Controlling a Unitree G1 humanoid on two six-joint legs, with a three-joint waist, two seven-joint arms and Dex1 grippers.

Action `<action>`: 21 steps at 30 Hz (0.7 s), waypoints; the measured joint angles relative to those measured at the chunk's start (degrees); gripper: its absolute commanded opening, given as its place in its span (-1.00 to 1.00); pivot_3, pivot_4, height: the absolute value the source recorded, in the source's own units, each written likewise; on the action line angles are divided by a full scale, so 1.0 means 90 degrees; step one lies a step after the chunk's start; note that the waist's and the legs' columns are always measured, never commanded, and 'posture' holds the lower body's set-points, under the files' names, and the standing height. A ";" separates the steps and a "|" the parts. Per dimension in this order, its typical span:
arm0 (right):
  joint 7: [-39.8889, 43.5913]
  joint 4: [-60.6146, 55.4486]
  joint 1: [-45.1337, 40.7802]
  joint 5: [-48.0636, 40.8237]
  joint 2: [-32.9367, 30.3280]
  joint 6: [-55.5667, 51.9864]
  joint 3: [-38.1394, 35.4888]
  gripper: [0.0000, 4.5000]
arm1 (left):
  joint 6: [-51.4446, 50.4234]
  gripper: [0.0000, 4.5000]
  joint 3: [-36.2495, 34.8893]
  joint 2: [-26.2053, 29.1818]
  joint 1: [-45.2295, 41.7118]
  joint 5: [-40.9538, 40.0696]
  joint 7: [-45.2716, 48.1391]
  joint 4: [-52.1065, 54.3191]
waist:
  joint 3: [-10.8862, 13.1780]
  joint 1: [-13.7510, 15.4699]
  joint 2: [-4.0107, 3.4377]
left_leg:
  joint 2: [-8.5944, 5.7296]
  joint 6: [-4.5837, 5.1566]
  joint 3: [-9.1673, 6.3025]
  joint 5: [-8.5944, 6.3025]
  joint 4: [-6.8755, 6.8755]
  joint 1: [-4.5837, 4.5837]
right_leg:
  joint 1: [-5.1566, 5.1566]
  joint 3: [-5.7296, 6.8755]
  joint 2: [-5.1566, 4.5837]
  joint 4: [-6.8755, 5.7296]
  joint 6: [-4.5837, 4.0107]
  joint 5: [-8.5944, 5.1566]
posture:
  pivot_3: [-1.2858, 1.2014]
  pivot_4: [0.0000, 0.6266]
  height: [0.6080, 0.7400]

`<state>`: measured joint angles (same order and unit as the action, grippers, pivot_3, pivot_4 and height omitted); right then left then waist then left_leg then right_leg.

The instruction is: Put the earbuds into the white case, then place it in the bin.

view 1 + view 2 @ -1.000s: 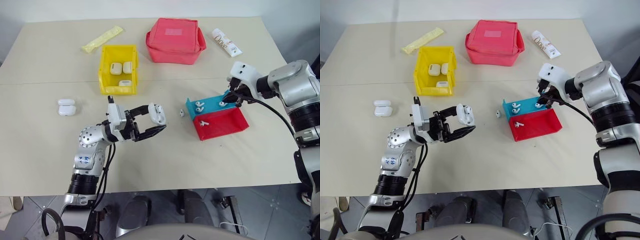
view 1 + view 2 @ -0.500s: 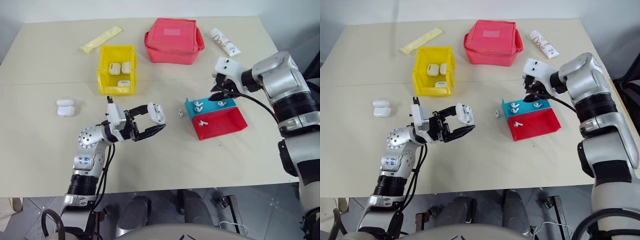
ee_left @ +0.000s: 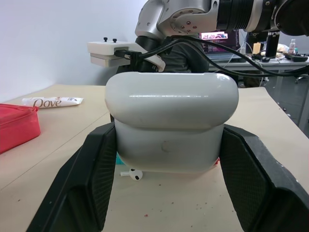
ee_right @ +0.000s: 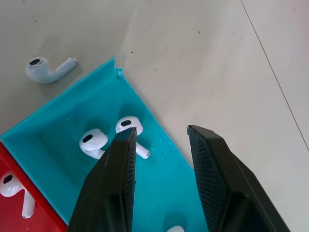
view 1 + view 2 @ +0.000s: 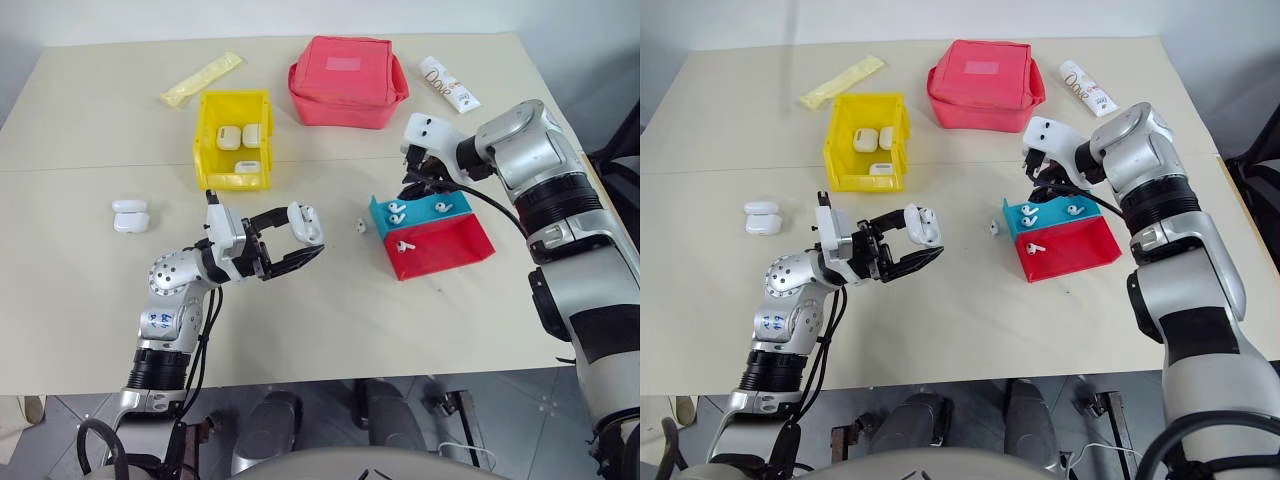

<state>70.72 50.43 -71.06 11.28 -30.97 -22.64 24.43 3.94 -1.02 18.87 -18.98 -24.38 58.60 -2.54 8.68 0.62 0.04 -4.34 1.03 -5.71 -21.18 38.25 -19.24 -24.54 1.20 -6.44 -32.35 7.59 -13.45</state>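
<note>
Head view: table [image 5: 90, 330] had bare room along near edge; yellow bin [image 5: 236, 138] sat mid-back w/ cases inside.

L wrist view: left gripper [image 3: 169, 164] clamped tight on white case [image 3: 171, 125], lid open, held above tabletop.

R wrist view: right gripper [image 4: 161, 164] partly open, empty, pointing steeply down over blue tray [image 4: 53, 150] corner, earbuds [image 4: 94, 140] by one finger.

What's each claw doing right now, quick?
Left claw: shut on the white case.
Right claw: open, holding nothing, over the blue tray and its earbuds.
</note>
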 measured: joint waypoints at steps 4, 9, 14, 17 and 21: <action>0.0067 0.0163 -0.0005 0.0074 0.0117 -0.0008 0.0001 -0.22 | -0.0003 0.24 -0.0014 0.0016 0.0171 0.0000 -0.0035 0.0105 | 0.0000 -0.0056 0.0000 | 0.0000 -0.0001 -0.0003 0.0000 -0.0001 0.0001 | -0.0003 0.0001 -0.0001 -0.0010 -0.0006 -0.0004 | 0.03 -0.52 1.00; 0.0125 0.0229 -0.0039 0.0137 0.0221 -0.0003 0.0001 -0.22 | -0.0013 0.24 -0.0013 0.0023 0.0202 0.0000 -0.0058 0.0236 | -0.0003 -0.0093 -0.0006 | 0.0001 -0.0002 -0.0003 0.0000 -0.0001 0.0004 | -0.0003 0.0001 0.0000 -0.0012 -0.0008 -0.0005 | 0.03 -0.52 1.00; 0.0144 0.0311 -0.0049 0.0193 0.0283 0.0007 0.0001 -0.22 | -0.0023 0.24 -0.0014 0.0041 0.0269 0.0000 -0.0110 0.0247 | -0.0004 -0.0088 -0.0006 | -0.0001 -0.0003 -0.0004 0.0000 0.0000 0.0004 | -0.0004 0.0001 -0.0002 -0.0017 -0.0011 -0.0006 | 0.03 -0.52 1.00; 0.0169 0.0339 -0.0049 0.0202 0.0313 0.0013 0.0001 -0.22 | -0.0026 0.24 -0.0013 0.0046 0.0334 -0.0001 -0.0125 0.0308 | -0.0004 -0.0091 -0.0006 | 0.0000 -0.0003 -0.0004 -0.0001 -0.0001 0.0004 | -0.0004 0.0001 -0.0001 -0.0017 -0.0012 -0.0006 | 0.03 -0.52 1.00; 0.0182 0.0421 -0.0049 0.0235 0.0378 0.0034 0.0001 -0.22 | -0.0046 0.24 -0.0014 0.0050 0.0409 -0.0002 -0.0170 0.0464 | -0.0004 -0.0092 -0.0007 | 0.0000 -0.0003 -0.0004 -0.0001 -0.0001 0.0004 | -0.0005 0.0001 -0.0002 -0.0019 -0.0013 -0.0007 | 0.03 -0.52 1.00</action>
<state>72.35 54.22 -71.50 13.40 -27.57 -22.33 24.44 3.53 -1.15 19.32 -15.30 -24.40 57.07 1.64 8.64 -0.21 -0.02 -4.34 1.00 -5.75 -21.19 38.25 -19.21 -24.58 1.20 -6.45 -32.52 7.48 -13.51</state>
